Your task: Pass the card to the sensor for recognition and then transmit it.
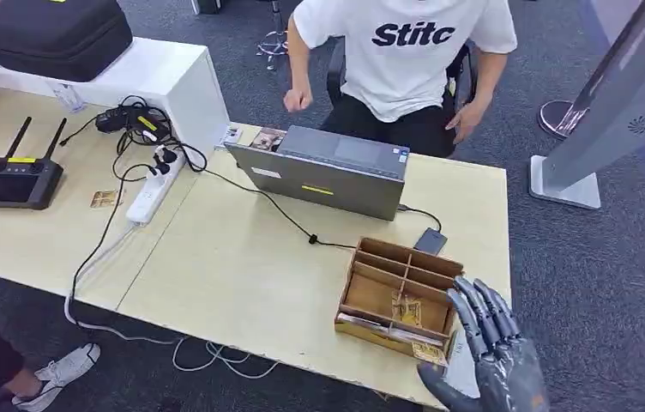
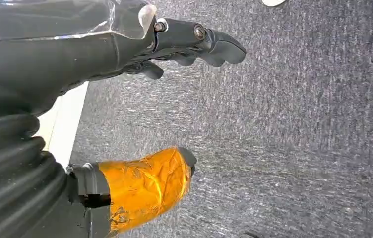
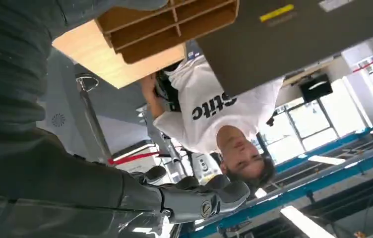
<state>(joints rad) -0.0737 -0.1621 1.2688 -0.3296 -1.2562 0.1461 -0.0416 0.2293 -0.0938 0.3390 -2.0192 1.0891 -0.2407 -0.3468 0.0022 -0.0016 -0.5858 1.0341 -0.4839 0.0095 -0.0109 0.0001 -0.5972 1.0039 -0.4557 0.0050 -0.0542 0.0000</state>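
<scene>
The right hand hangs just beside the near right corner of the wooden box, fingers straight and a little apart, with nothing in it; it is not touching any card yet. The left hand hangs low over the grey carpet, fingers loosely bent, and it holds nothing too; its thumb is wrapped in orange tape.

The cards lie flat in the near slots of the box, on the pale table; one more card leans at the front edge, nearest the hand. A card looks thin, light, stiff and smooth, so I think it may slip; lying flat, it is hard to get under. The best place to hold it is likely a free edge, pinched between thumb and finger; the leaning one seems easiest.

The small dark pad behind the box, on a wire from the laptop, may be the sensor; I cannot be sure.

The head view shows the cards, the pad and the person sitting behind the laptop; the right wrist view shows the box from the side, with no card to be seen in its slots, and the person's shirt.
</scene>
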